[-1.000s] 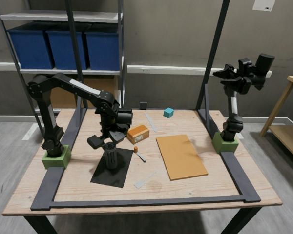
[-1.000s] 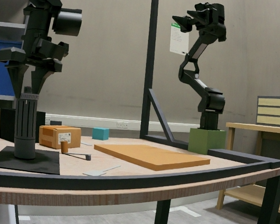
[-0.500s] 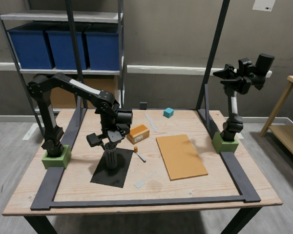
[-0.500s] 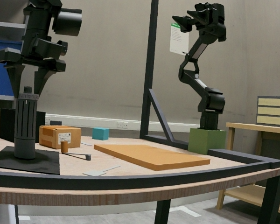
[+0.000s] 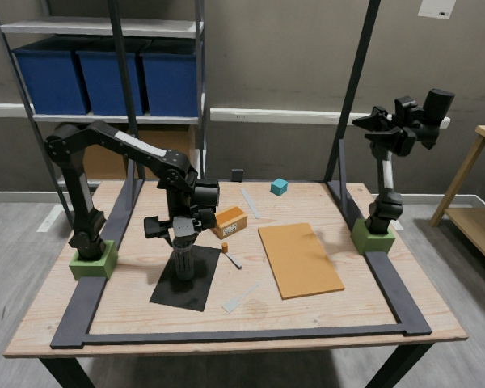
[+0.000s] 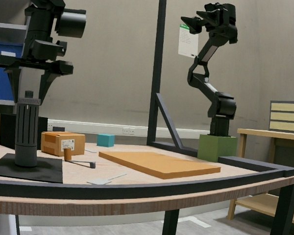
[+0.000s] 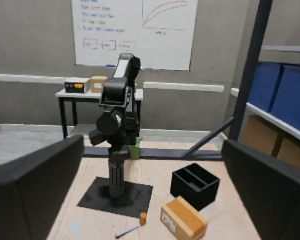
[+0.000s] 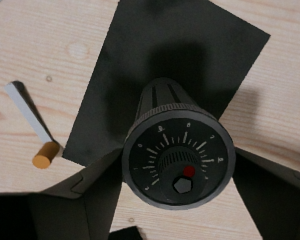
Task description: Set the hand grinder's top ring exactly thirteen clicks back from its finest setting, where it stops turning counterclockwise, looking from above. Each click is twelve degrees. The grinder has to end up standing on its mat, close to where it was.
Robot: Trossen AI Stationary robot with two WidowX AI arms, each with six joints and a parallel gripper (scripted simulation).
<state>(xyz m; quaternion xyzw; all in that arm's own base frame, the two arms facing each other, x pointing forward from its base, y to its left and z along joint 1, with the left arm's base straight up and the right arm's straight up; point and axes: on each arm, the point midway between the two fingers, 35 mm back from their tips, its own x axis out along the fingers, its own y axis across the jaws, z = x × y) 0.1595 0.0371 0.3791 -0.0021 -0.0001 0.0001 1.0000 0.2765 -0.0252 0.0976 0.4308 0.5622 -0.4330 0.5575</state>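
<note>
Two fingers of the right tool (image 5: 183, 240) (image 6: 29, 103) (image 8: 179, 156) clasp the top ring (image 6: 29, 101) (image 8: 175, 107), left of the top frame; the grinder (image 5: 184, 267) (image 6: 26, 126) (image 7: 116, 181) (image 8: 165, 94) stands on its mat (image 5: 204, 267) (image 6: 49, 170) (image 7: 136, 197) (image 8: 180, 45). Exterior, lower left: tall, likely tippy. Left wrist: left tool (image 5: 360, 128) (image 6: 189, 14) (image 7: 154, 142) spread. Right wrist, centre: knurling should grip well.

The tabletop (image 5: 234, 321) (image 6: 73, 202) looks like pale grained wood (knots and all), the mat (image 5: 163, 294) (image 6: 49, 174) (image 7: 92, 196) (image 8: 225, 40) matt black, the carton (image 5: 231, 221) (image 6: 54, 144) (image 7: 182, 220) smooth brown cardboard, the grinder's ring (image 6: 29, 101) (image 8: 229, 172) finely ridged
</note>
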